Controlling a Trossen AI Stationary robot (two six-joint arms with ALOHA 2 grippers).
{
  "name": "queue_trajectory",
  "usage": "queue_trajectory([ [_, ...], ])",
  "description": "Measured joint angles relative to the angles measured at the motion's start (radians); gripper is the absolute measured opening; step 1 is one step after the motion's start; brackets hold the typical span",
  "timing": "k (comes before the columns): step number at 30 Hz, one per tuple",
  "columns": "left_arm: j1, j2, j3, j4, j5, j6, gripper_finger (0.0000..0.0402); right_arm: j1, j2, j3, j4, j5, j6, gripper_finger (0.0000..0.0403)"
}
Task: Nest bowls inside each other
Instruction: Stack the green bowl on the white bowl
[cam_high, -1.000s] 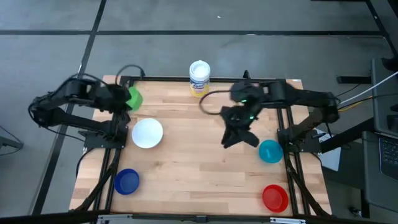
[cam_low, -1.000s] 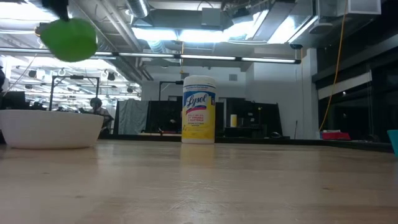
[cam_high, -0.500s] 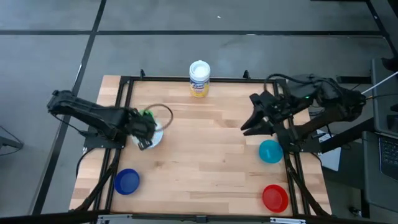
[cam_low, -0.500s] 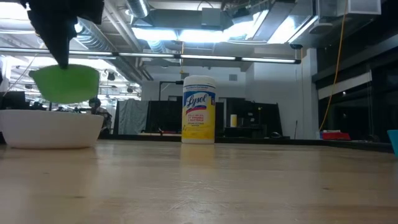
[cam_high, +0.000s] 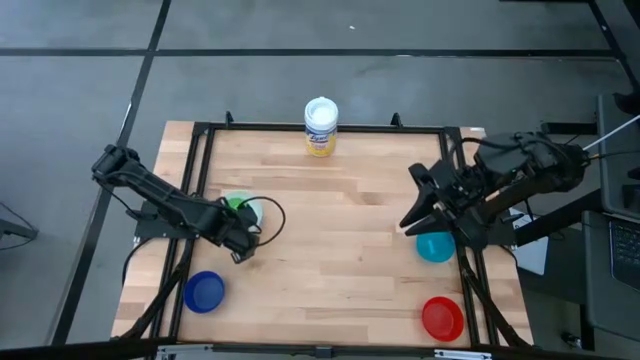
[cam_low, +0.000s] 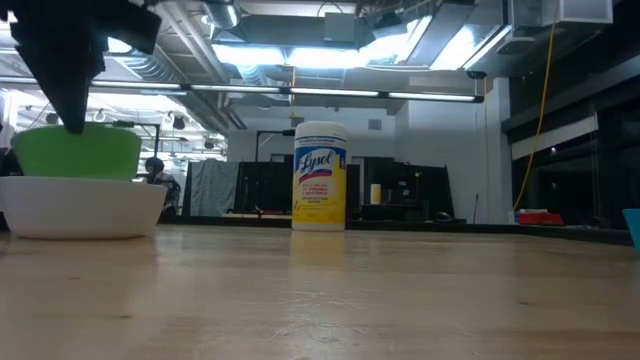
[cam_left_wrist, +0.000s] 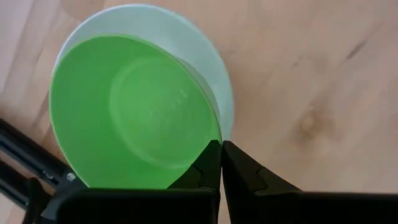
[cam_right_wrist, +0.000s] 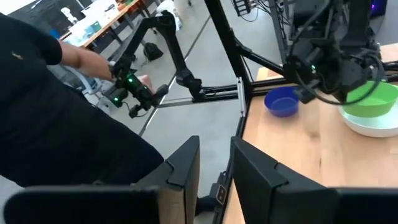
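Observation:
My left gripper (cam_high: 238, 226) is shut on the green bowl (cam_left_wrist: 134, 115) at the table's left side. The bowl's lower part is down inside the white bowl (cam_low: 85, 208), which stands on the table. In the low view the green bowl (cam_low: 78, 152) shows above the white rim. My right gripper (cam_right_wrist: 214, 163) hangs open and empty above the table's right side, over the teal bowl (cam_high: 435, 246). The blue bowl (cam_high: 204, 291) stands near left and the red bowl (cam_high: 442, 318) near right. My left gripper pinches the green bowl's rim (cam_left_wrist: 208, 138) between its two fingers, one finger inside the bowl and one outside. The fingers come steeply from above, on the rim's side toward the near edge. The bowl stays upright, sunk into the white bowl; whether it rests there, I cannot tell.
A yellow canister (cam_high: 320, 125) with a white lid stands at the middle of the far edge. A black frame (cam_high: 200, 160) runs along the table's sides. Beyond the left edge a person in dark clothes (cam_right_wrist: 56, 118) shows in the right wrist view. The table's middle is bare wood.
My left gripper has carried the green bowl from the far left corner toward the near edge and down, lowering it into the white bowl. My right gripper has drawn back from the table's middle toward the right edge and risen.

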Motion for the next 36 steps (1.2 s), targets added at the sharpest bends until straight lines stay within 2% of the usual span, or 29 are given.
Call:
queue_trajectory([
  [7, 0.033, 0.001, -0.079, 0.069, 0.011, 0.014, 0.0002, 0.052, -0.002, 0.0, 0.021, 0.053, -0.006, 0.0097],
  [14, 0.092, 0.001, -0.135, 0.154, 0.029, 0.1, 0.0002, 0.111, -0.002, 0.0, 0.059, 0.123, 0.006, 0.0088],
  [20, 0.154, 0.001, -0.168, 0.162, 0.056, 0.181, 0.0002, 0.144, -0.002, 0.0, 0.07, 0.169, 0.014, 0.0088],
  [26, 0.172, 0.001, -0.174, 0.235, 0.079, 0.226, 0.0003, 0.169, -0.002, 0.0, 0.07, 0.211, 0.024, 0.0093],
  [30, 0.172, 0.001, -0.174, 0.257, 0.06, 0.227, 0.0022, 0.173, -0.002, 0.0, 0.07, 0.211, 0.028, 0.009],
  [36, 0.181, 0.001, -0.174, 0.243, 0.057, 0.221, 0.0078, 0.173, -0.002, 0.0, 0.07, 0.212, 0.027, 0.0088],
])
